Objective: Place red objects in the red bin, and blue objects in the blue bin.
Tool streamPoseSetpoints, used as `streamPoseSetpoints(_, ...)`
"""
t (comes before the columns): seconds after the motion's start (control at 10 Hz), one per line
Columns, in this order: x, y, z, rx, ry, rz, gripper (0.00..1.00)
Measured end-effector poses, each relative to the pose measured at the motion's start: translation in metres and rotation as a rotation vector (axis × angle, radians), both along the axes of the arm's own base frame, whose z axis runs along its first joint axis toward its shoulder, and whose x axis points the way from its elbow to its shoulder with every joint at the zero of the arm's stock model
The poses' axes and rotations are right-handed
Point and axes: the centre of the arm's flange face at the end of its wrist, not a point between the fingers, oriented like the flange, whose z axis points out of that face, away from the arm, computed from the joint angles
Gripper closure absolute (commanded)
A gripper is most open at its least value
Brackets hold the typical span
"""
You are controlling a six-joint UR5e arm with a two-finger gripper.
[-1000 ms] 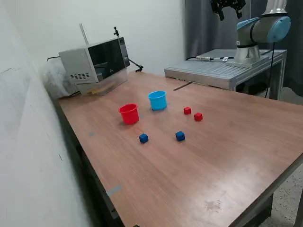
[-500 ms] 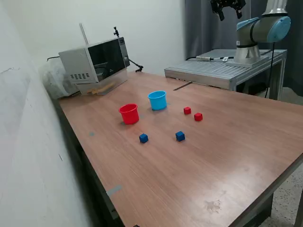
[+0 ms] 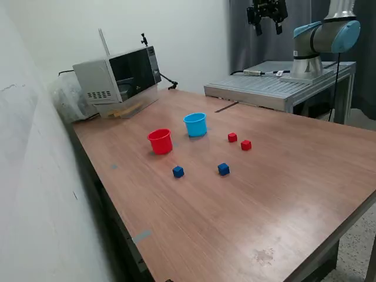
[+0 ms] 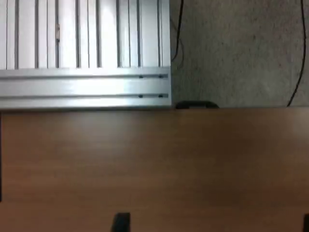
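Note:
On the wooden table the red bin and the light blue bin stand side by side, upright. Two red cubes lie toward the exterior view's right of the blue bin. Nearer the camera, two dark blue cubes sit apart from each other. My gripper hangs high above the table's far side, open and holding nothing, far from every cube. In the wrist view bare table wood, a ribbed aluminium platform, the floor beyond and two dark fingertips show; the cubes and bins are out of view there.
A grey microwave-like box sits at the table's far corner by the wall. A ribbed aluminium platform butts against the table's far edge and carries the arm's base. Cables run over the floor beyond.
The gripper has shifted toward the exterior view's left, staying high above the table. The cubes and bins have not moved.

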Motion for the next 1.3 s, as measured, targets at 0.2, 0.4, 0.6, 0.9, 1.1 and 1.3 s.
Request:
streamPoseSetpoints(0.2, -0.043, 0.01, -0.015, 0.005, 0.068, -0.016, 0.0)
streamPoseSetpoints(0.4, -0.093, 0.017, -0.031, -0.02, 0.125, -0.061, 0.0)
streamPoseSetpoints(0.6, -0.128, 0.017, -0.052, -0.035, 0.168, -0.123, 0.0)
streamPoseSetpoints(0.9, -0.159, 0.016, -0.109, -0.035, 0.175, -0.21, 0.0)
streamPoseSetpoints(1.1, -0.171, 0.018, -0.153, -0.034, 0.135, -0.232, 0.0)
streamPoseSetpoints(1.3, -0.18, 0.021, -0.195, -0.032, 0.08, -0.241, 0.0)
